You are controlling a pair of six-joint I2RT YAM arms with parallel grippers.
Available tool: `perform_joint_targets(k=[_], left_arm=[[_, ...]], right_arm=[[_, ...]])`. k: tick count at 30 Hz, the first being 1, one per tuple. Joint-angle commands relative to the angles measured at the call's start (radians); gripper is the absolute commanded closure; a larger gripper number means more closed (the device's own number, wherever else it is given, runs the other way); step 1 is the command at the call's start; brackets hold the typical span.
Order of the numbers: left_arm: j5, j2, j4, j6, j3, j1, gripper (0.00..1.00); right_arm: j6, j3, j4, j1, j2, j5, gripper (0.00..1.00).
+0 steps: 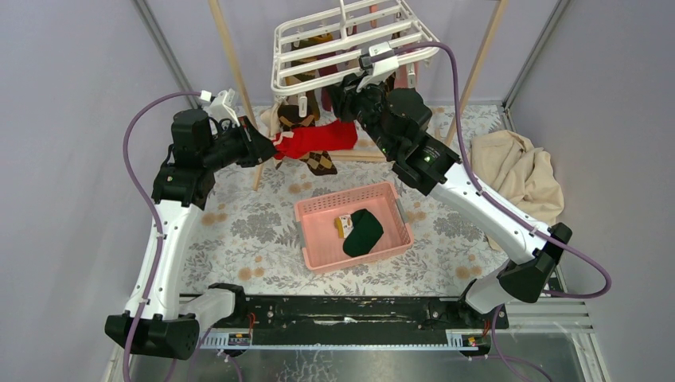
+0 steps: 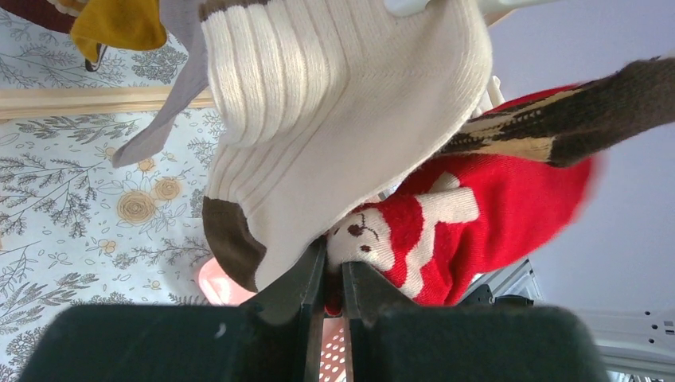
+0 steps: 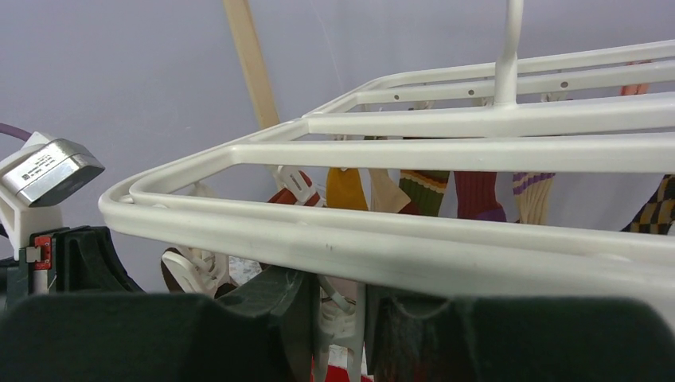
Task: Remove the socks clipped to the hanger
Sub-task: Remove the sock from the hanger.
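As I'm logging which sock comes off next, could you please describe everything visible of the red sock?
The red sock is knitted, bright red with a white cartoon figure worked in. It is stretched nearly level below the hanger. The left claw is shut on its white-patterned end. A cream ribbed sock and a brown argyle sock overlap it in the left wrist view. Whether its far end is clipped cannot be seen.
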Motion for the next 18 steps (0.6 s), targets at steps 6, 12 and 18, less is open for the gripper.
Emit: perform_joint_targets(k=[6, 12, 18], left_arm=[[0.051, -0.027, 0.038, -0.003, -0.018, 0.010, 0.85], [0.091, -0.051, 0.037, -0.018, -0.035, -0.003, 0.85], [0.081, -0.079, 0.037, -0.037, -0.063, -0.070, 0.85]], right_arm=[[-0.009, -0.012, 0.067, 0.003, -0.030, 0.001, 0.87], [0.005, -0.065, 0.082, 0.003, -0.050, -0.005, 0.38], [0.026, -0.147, 0.084, 0.003, -0.110, -0.007, 0.20]])
